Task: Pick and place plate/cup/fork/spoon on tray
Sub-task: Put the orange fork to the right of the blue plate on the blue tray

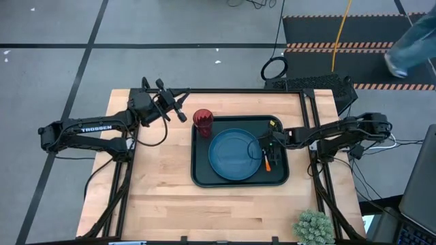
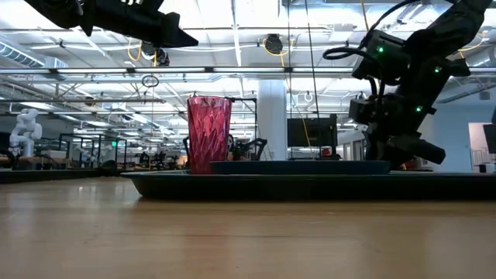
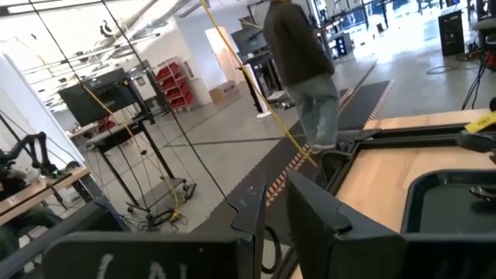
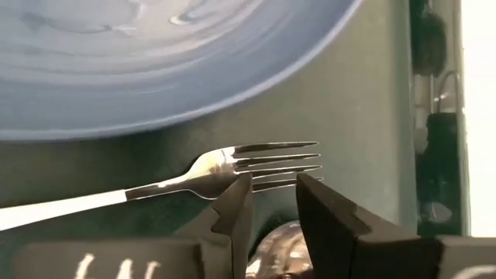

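Tray point(image 1: 204, 178): we see it mid-table | blue plate point(image 1: 235, 154): flat inside the tray | red cup point(image 1: 202, 120): upright in the tray's far left corner | fork point(image 4: 225, 172): on the tray beside the plate | right gripper point(image 4: 273, 203): low over the fork's tines, fingers a bit apart, pinching nothing | left gripper point(image 3: 288, 218): raised over the table's far left part, fingers slightly apart, empty.

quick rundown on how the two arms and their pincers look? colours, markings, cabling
Both arms are dark, near-black, jointed links. The left arm carries white TROSSEN lettering along its forearm and loose black cables looping by the wrist. The right arm also trails black cables; the low view shows small green lights on it. Each pincer has two flat, dark, angular fingers.
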`<state>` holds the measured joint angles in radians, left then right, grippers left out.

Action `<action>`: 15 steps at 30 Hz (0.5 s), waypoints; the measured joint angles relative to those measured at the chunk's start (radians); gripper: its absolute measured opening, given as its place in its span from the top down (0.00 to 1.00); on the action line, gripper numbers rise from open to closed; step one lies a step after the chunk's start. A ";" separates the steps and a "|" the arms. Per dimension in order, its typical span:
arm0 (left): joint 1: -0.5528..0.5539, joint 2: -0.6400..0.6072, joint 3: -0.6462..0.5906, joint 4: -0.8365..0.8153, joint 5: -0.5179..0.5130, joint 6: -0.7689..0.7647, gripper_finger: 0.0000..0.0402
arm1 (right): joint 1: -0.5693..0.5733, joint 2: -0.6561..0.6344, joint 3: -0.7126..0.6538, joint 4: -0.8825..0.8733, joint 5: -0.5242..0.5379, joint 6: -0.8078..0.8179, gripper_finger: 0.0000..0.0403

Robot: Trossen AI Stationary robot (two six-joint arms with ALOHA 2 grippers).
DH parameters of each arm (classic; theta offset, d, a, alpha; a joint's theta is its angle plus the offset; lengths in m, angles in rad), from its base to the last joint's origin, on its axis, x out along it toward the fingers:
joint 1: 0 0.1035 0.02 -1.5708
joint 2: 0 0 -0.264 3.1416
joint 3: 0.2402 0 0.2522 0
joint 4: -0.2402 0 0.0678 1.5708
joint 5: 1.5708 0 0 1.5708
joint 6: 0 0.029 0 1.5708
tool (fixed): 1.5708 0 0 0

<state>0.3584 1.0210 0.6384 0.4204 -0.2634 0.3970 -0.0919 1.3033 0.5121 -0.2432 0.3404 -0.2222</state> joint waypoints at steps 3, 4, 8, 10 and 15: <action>0.000 0.000 0.000 -0.006 0.000 0.000 0.86 | -0.013 0.000 0.000 -0.001 0.023 0.000 0.77; 0.000 0.000 0.000 -0.006 0.000 0.000 0.86 | -0.018 0.000 0.000 -0.002 0.031 0.000 0.77; 0.000 0.000 0.000 -0.006 0.000 -0.002 0.86 | -0.034 0.000 0.000 -0.015 0.030 -0.001 0.77; 0.000 0.000 0.000 -0.006 0.000 -0.002 0.86 | -0.039 0.000 0.000 -0.016 0.030 -0.001 0.77; 0.000 0.000 0.000 -0.006 -0.001 -0.002 0.86 | -0.047 0.000 0.000 -0.016 0.029 0.000 0.77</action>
<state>0.3584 1.0206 0.6384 0.4145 -0.2642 0.3946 -0.1385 1.3033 0.5121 -0.2592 0.3698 -0.2222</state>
